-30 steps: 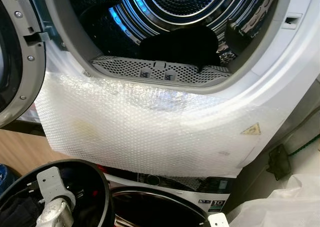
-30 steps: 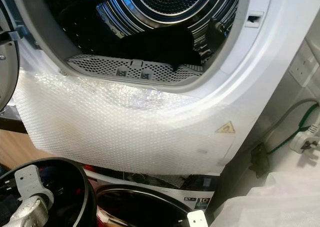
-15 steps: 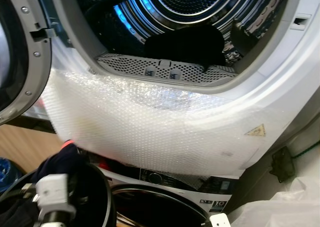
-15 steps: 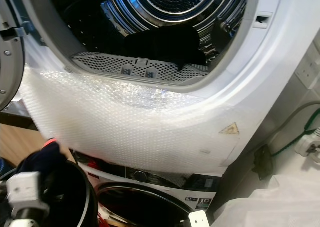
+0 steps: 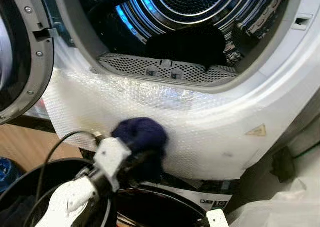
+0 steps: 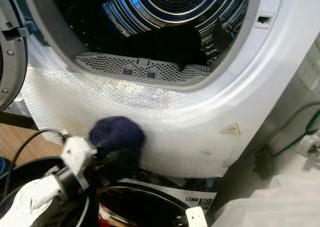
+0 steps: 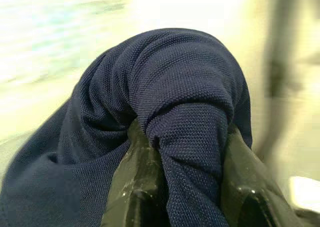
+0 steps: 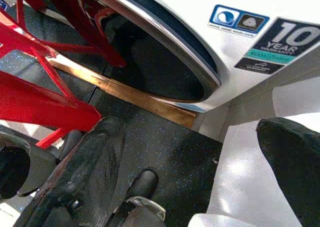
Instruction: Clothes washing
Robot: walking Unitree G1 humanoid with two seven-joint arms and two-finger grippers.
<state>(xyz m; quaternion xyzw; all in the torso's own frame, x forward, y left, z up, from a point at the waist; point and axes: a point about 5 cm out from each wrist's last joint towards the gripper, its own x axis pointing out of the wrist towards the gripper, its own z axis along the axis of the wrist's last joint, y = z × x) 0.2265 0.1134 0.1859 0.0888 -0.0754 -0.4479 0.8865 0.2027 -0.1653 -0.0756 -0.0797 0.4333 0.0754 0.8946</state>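
I have the left gripper point(image 5: 142, 154) clamped on a bunched navy garment point(image 5: 140, 134), low and left of centre in the frame, against the bubble wrap point(image 5: 200, 132) below the drum opening point(image 5: 185, 32). My worry: the loose cloth could snag the perforated lip point(image 5: 165, 69) or slip free and drop. The right gripper point(image 8: 200, 172) hangs spread apart, holding nothing.

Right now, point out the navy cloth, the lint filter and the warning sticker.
Navy cloth point(image 5: 140, 134), left eye view, middle of the bunched bundle.
Lint filter point(image 5: 165, 69), left eye view, centre of the perforated grille.
Warning sticker point(image 5: 256, 131), left eye view, middle of the yellow triangle.
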